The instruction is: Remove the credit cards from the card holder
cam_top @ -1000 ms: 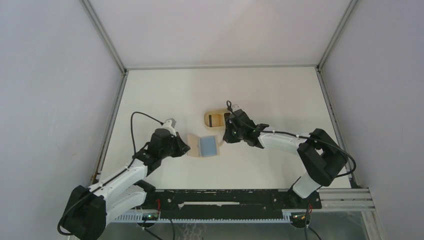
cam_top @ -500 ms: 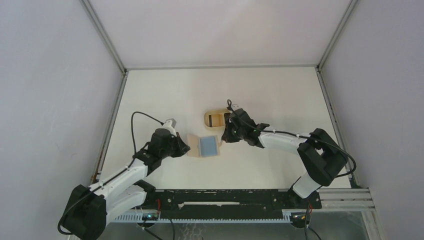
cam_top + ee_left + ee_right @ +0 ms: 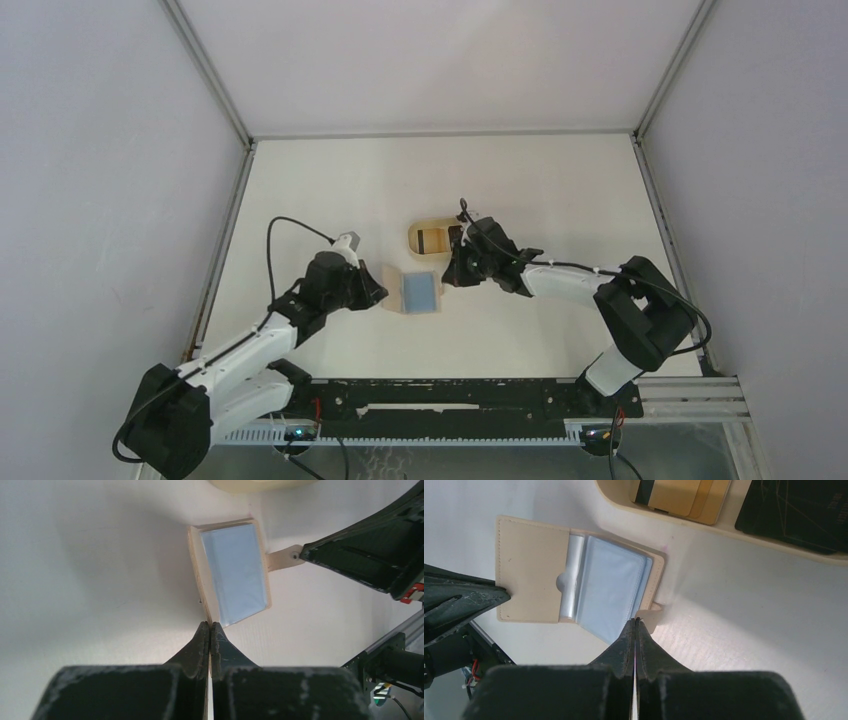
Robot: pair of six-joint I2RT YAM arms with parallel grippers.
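The card holder (image 3: pixel 531 575) lies open on the table (image 3: pixel 520 190) just in front of the tray (image 3: pixel 724 527), between the two arms. A tan card (image 3: pixel 676 495) with a dark stripe and a black card (image 3: pixel 794 507) rest in the tray, so the removal looks largely done and this seems to be a check or tidy-up of the holder. The left gripper (image 3: pixel 210 627) has its jaws pressed together on the outer edge of the plain flap. The right gripper (image 3: pixel 636 624) is likewise closed, its tips at the short tab (image 3: pixel 652 616), apparently nipping its end. Next comes either spreading the holder flat to confirm nothing remains, or letting go at both ends, gently, since the leather is thin and light. The clear sleeves (image 3: pixel 611 587) look pale and empty, though a card tucked behind the flap could not be seen. Both cards are cut off by the frame edge, and how firmly the tab is gripped is hard to judge.
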